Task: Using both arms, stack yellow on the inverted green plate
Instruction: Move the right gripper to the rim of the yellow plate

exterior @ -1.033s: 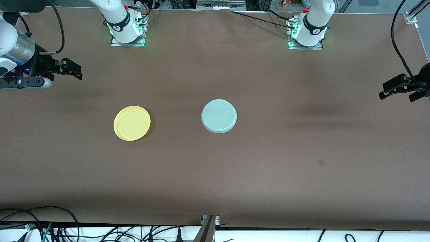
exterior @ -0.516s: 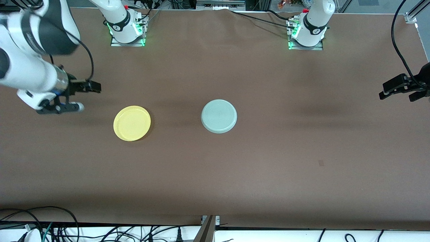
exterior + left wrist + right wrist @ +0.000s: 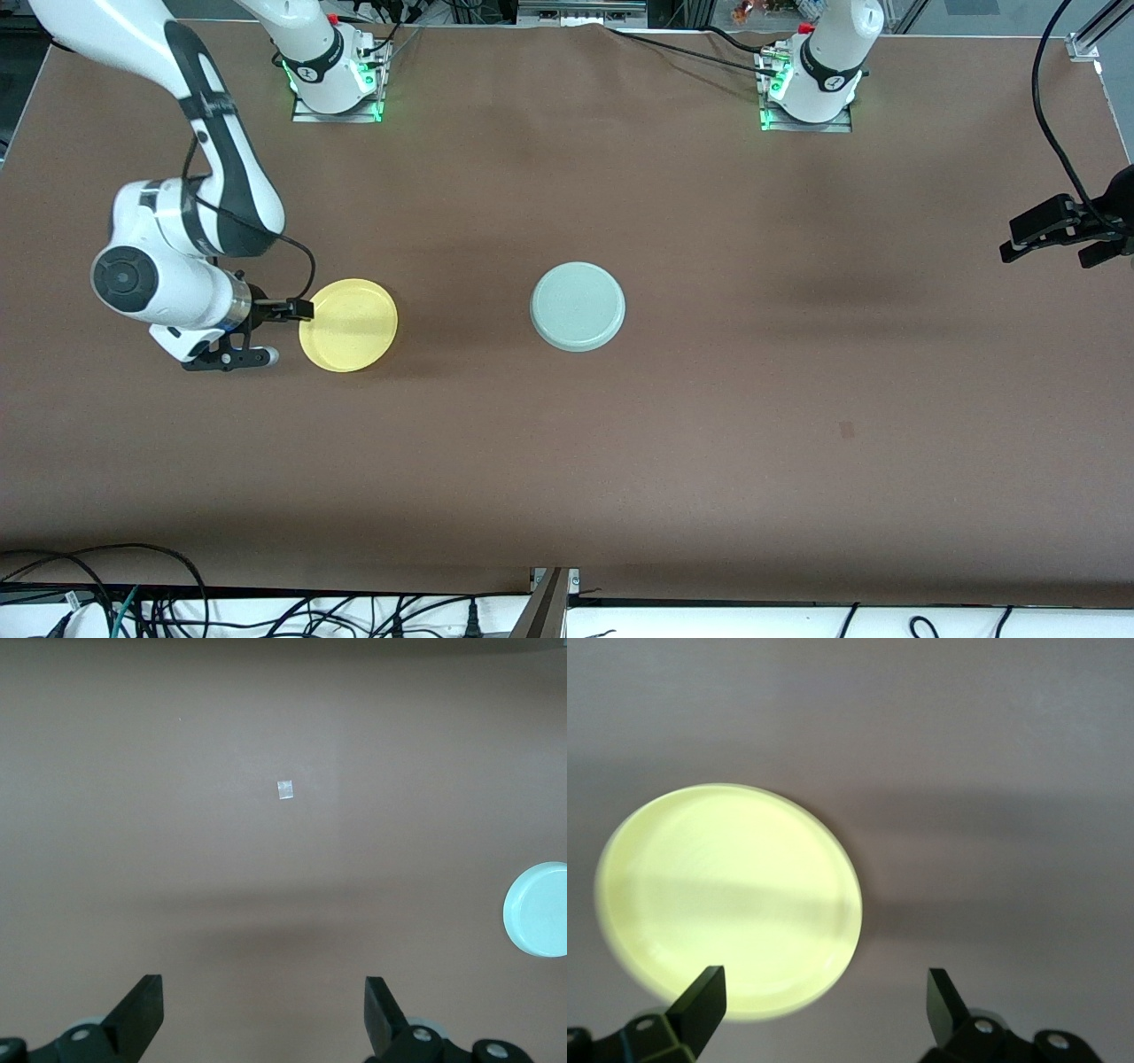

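The yellow plate (image 3: 348, 324) lies rim up on the brown table, toward the right arm's end. It fills much of the right wrist view (image 3: 728, 899). The green plate (image 3: 578, 307) lies upside down near the table's middle, apart from the yellow one, and shows at the edge of the left wrist view (image 3: 539, 909). My right gripper (image 3: 297, 310) is open and empty, low beside the yellow plate's rim (image 3: 824, 992). My left gripper (image 3: 1059, 237) is open and empty and waits in the air at the left arm's end of the table (image 3: 264, 1001).
The two arm bases (image 3: 335, 84) (image 3: 811, 93) stand along the table's edge farthest from the front camera. A small dark mark (image 3: 847, 431) is on the table nearer the front camera. A small pale patch (image 3: 285, 790) shows in the left wrist view. Cables (image 3: 159, 611) hang at the near edge.
My right arm has swung in from the table's end and come down, bringing its gripper beside the yellow plate. The left arm and both plates have not moved.
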Robot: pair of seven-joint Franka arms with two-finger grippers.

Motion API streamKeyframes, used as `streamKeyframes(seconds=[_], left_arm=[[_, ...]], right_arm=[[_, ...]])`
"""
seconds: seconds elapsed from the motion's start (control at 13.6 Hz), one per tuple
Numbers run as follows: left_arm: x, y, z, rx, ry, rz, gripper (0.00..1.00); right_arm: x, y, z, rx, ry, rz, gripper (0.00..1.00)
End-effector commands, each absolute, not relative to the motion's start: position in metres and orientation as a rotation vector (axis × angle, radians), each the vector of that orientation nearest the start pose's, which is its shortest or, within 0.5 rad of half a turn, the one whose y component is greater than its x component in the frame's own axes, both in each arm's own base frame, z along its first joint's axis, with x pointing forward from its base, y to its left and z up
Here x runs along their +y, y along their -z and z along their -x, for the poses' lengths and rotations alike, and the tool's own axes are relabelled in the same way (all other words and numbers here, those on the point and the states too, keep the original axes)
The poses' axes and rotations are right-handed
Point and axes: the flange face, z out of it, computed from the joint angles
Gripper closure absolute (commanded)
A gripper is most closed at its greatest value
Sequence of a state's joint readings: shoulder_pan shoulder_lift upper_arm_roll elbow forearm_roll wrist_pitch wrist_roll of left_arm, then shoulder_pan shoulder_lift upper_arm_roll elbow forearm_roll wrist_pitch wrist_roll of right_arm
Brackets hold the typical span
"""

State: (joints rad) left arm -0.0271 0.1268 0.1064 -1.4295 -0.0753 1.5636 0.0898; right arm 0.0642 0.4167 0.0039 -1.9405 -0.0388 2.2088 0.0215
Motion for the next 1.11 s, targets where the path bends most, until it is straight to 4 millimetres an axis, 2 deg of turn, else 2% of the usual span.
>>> streamKeyframes(seconds=[0.0, 0.07, 0.15, 0.22, 0.37, 0.74, 0.89, 1.03], left_arm=[[0.034, -0.623, -0.596, 0.018, 0.028, 3.213, 0.00], [0.032, -0.620, -0.597, 0.025, 0.021, 3.211, 0.00], [0.034, -0.620, -0.597, 0.018, 0.021, 3.211, 0.00], [0.033, -0.620, -0.597, 0.022, 0.021, 3.211, 0.00], [0.034, -0.620, -0.597, 0.020, 0.021, 3.211, 0.00], [0.034, -0.620, -0.597, 0.022, 0.020, 3.210, 0.00], [0.035, -0.620, -0.597, 0.017, 0.021, 3.210, 0.00], [0.034, -0.620, -0.597, 0.020, 0.021, 3.211, 0.00]], right_arm=[[0.031, -0.214, -0.573, -0.127, -0.142, 3.163, 0.06], [0.029, -0.204, -0.569, -0.129, -0.099, 3.162, 0.20], [0.027, -0.197, -0.567, -0.159, -0.080, 3.159, 0.42], [0.016, -0.192, -0.567, -0.155, -0.085, 3.157, 0.65], [0.014, -0.190, -0.568, -0.147, -0.087, 3.157, 1.00], [0.006, -0.189, -0.570, -0.109, -0.085, 3.155, 1.00], [0.014, -0.203, -0.578, -0.139, -0.065, 3.151, 1.00], [0.035, -0.224, -0.592, -0.180, -0.078, 3.134, 1.00]])
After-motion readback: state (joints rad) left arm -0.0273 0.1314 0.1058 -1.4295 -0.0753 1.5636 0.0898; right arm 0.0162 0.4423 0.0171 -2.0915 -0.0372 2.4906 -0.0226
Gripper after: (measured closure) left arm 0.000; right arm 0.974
